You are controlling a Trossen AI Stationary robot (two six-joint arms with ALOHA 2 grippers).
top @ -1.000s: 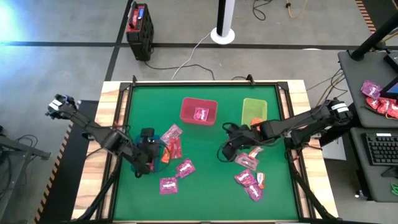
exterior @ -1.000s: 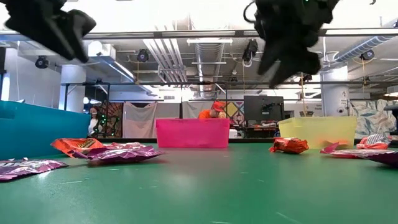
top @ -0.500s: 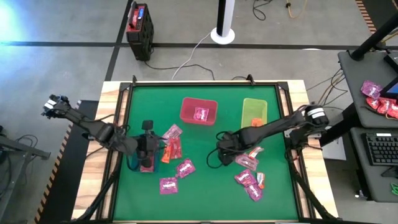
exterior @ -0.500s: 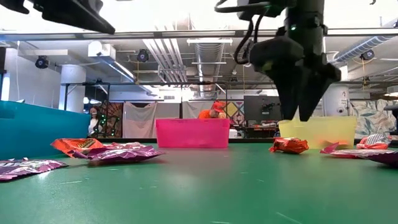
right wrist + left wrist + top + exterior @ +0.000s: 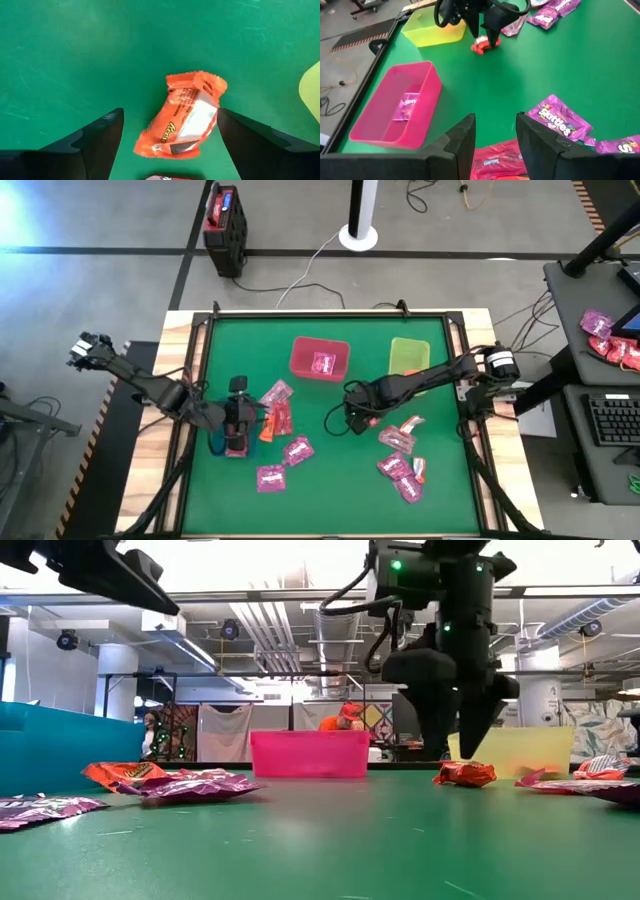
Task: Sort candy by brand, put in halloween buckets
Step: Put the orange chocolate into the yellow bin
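Observation:
An orange packet [image 5: 183,114] of the candy lies flat on the green mat, right below my right gripper [image 5: 170,145]. That gripper [image 5: 455,745] points down over it, open, one finger on either side and touching nothing. My left gripper [image 5: 495,145] hovers open above the blue bucket [image 5: 213,442] at the mat's left, with nothing between its fingers. The pink bucket [image 5: 303,360] holds one magenta packet [image 5: 322,363]. The green bucket [image 5: 408,350] stands to its right.
Magenta and red packets [image 5: 280,415] lie beside the blue bucket, and more magenta packets [image 5: 400,470] lie at the mat's near right. A raised frame [image 5: 200,380] runs round the mat. Bare mat lies between the two candy heaps [image 5: 330,470].
My right gripper has come down toward the orange packet and tipped from slanting to pointing almost straight down, shifting a little toward the table's left. My left gripper has tipped upward, nearer to level, above the blue bucket.

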